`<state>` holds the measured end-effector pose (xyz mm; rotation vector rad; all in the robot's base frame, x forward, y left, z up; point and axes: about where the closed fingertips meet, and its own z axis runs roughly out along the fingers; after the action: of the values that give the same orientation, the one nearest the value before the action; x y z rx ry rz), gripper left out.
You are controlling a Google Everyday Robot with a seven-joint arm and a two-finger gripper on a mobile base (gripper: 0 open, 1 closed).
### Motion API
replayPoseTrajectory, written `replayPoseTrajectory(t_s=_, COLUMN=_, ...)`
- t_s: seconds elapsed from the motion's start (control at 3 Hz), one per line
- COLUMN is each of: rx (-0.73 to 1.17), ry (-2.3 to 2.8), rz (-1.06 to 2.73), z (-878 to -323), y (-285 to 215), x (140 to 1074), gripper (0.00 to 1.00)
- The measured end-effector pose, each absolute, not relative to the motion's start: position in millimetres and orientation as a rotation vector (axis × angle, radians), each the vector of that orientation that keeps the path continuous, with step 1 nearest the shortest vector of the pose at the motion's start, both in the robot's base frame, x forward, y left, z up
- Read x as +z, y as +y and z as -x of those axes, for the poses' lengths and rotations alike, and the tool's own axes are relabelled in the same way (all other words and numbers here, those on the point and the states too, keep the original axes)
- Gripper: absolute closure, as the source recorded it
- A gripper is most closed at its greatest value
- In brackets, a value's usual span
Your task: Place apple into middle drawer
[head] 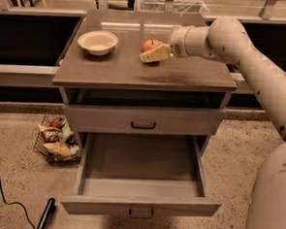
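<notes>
Pincer point(147, 56) at apple point(149, 43), tabletop point(184, 76) centre.

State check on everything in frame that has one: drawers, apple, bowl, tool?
apple: on cabinet top, not yet in a drawer
tool: at the apple, over the cabinet top
middle drawer: pulled open, nothing inside
upper drawer: shut
bowl: upright on cabinet top

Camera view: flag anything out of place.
Nothing spilled or damaged. A wire basket of snacks sits on the floor left of the grey cabinet. The gripper is at the round red-orange apple on top.
</notes>
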<state>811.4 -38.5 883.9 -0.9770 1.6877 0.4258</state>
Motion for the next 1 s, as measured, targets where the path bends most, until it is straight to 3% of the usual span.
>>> replayPoseTrajectory(t_s=0.67, rx=0.463, ry=1.712, rz=0.921, z=-825.7, y=-33.9, x=863.0, gripper=0.00)
replayPoseTrajectory(t_s=1.0, rx=0.495, ry=1.717, rz=0.924, z=-829.6, y=-27.0, x=854.6, gripper=0.19)
